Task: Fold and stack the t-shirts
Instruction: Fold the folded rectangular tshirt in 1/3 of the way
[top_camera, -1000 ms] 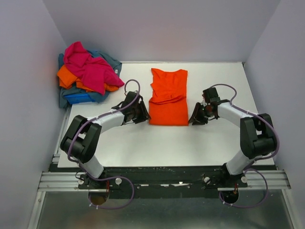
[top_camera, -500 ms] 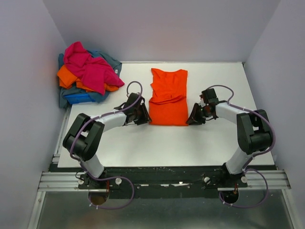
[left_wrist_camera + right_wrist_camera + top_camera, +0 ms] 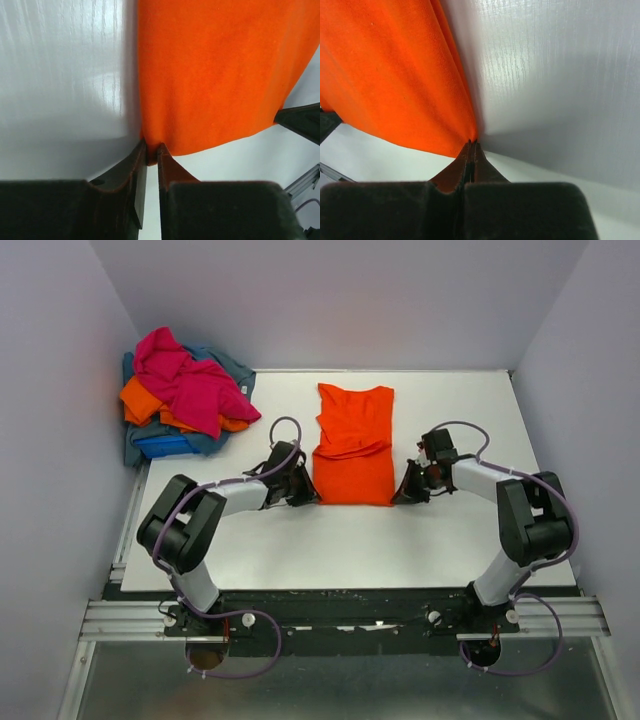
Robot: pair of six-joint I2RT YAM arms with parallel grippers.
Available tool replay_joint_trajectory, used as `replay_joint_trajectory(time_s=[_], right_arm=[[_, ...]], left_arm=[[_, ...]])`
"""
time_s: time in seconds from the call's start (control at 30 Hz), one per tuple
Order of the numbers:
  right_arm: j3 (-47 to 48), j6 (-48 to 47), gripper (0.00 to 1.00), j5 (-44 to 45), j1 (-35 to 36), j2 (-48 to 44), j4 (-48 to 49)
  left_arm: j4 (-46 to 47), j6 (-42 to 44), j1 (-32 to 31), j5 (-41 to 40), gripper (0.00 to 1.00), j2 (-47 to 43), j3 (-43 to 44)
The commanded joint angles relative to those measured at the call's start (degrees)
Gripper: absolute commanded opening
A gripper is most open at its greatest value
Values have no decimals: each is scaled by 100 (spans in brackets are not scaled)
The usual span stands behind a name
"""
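Note:
An orange t-shirt [image 3: 353, 445], folded into a long strip, lies flat in the middle of the table. My left gripper [image 3: 310, 494] is low at its near-left corner and shut on the fabric edge; in the left wrist view the gripper [image 3: 152, 150] pinches the orange t-shirt [image 3: 215, 75]. My right gripper [image 3: 399, 495] is at the near-right corner, shut on the hem; in the right wrist view the gripper [image 3: 471, 145] grips the orange t-shirt [image 3: 390, 75]. The other t-shirts lie in a crumpled pile: magenta-pink [image 3: 185, 380], orange [image 3: 140, 400], royal blue [image 3: 160, 445], grey-blue [image 3: 228, 365].
The pile sits at the table's far-left corner against the left wall [image 3: 60, 390]. White table [image 3: 340, 540] stretches between the shirt and the arm bases. The right wall [image 3: 590, 380] stands close to the right arm.
Both grippers have crept a little nearer and inward along the shirt's sides to its near corners. The shirt has not visibly moved.

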Motion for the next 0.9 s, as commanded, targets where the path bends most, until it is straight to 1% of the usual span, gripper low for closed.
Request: replay_joint_trajectory(time_s=[0.0,0.03,0.1,0.23,0.27,0.33,0.4,0.5,0.6,0.77,0.87], right_arm=[[-167,-37,1,30,35,-248,-137],[-193,-37,1,21,35,-283,-154],[-237,-37,1,3,35,-336,-154],[-159,-72,1,56,35,-433,-285],[-10,-90,1,108,35,-450,-416],[341,-125,1,187,35,-581,-820],[605,-134,1,310,35,-975,-1146],[764,-108,1,486,35,-1652,-1472],[406,-11,1,321,35,-2110,-1560],[-789,138,1,-189,43,-2699,-1253],[-1247,156,1,-260,78,-3191,-1305]], left_arm=[[1039,-528,-122,403,15,59,-454],[1005,-511,-157,307,12,51,-445],[786,-397,-210,192,0,59,-349],[373,-160,-210,-19,0,-160,-156],[154,-55,-202,-71,0,-221,2],[-592,200,-201,-220,0,-327,537],[-1243,437,-201,-440,0,-520,1082],[-1710,588,-193,-608,0,-924,1348],[-1825,597,-236,-485,0,-1258,1138],[-1659,377,-500,-424,0,-1820,111],[-1545,175,-675,-397,0,-2312,-443]])
